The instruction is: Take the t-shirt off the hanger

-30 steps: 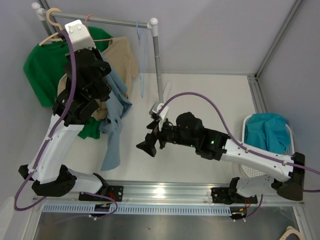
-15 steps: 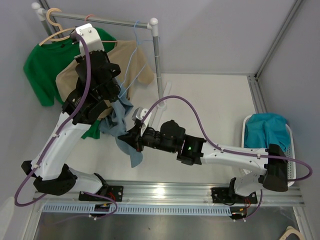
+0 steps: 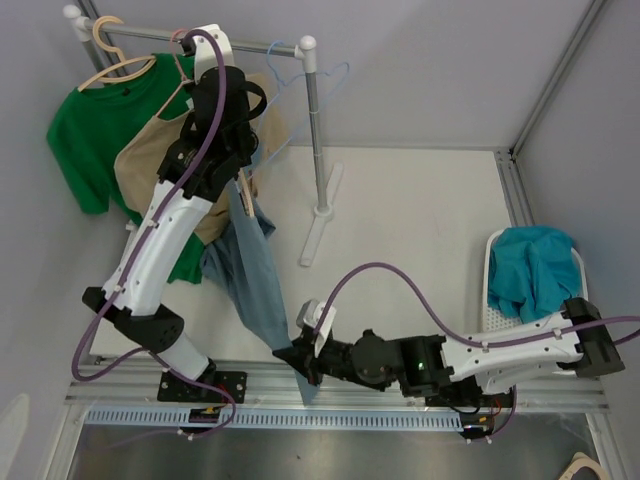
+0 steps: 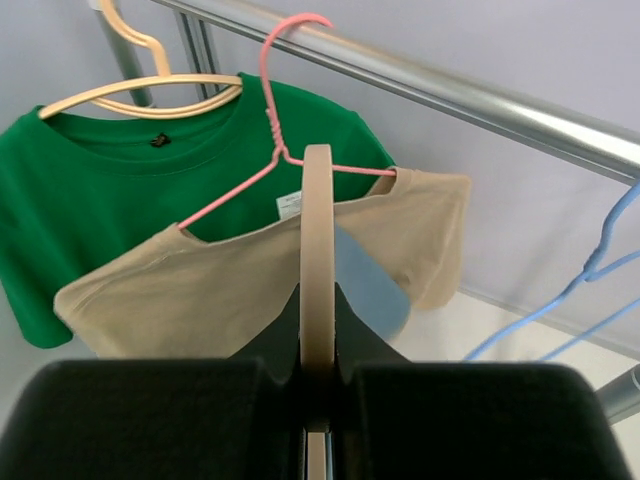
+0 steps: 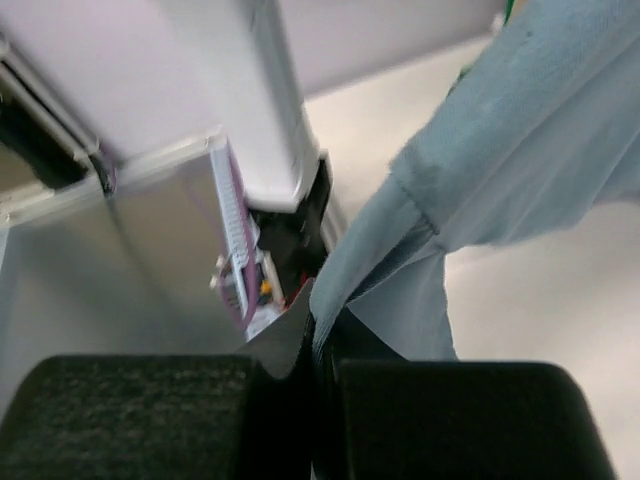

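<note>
A light blue t-shirt [image 3: 250, 270] hangs stretched from high on the left down to the table's front edge. My left gripper [image 3: 238, 172] is up near the rail, shut on a beige wooden hanger [image 4: 317, 220] that stands edge-on between its jaws [image 4: 317, 335]. A patch of the blue t-shirt [image 4: 370, 285] shows just behind the hanger. My right gripper [image 3: 300, 358] sits low at the front edge, shut on the t-shirt's lower hem. In the right wrist view the fabric [image 5: 520, 150] runs taut into the closed right gripper [image 5: 322, 322].
On the rail [image 3: 250, 44] hang a green shirt [image 3: 85, 125] on a wooden hanger, a tan shirt [image 4: 200, 290] on a pink wire hanger, and an empty blue wire hanger [image 3: 300, 85]. The rail's post [image 3: 318, 150] stands mid-table. A white basket [image 3: 495, 310] with teal cloth sits right.
My right gripper reached the blue t-shirt, shut on its hem and pulled it down to the front edge. My left arm moved the hanger rightward toward the rail.
</note>
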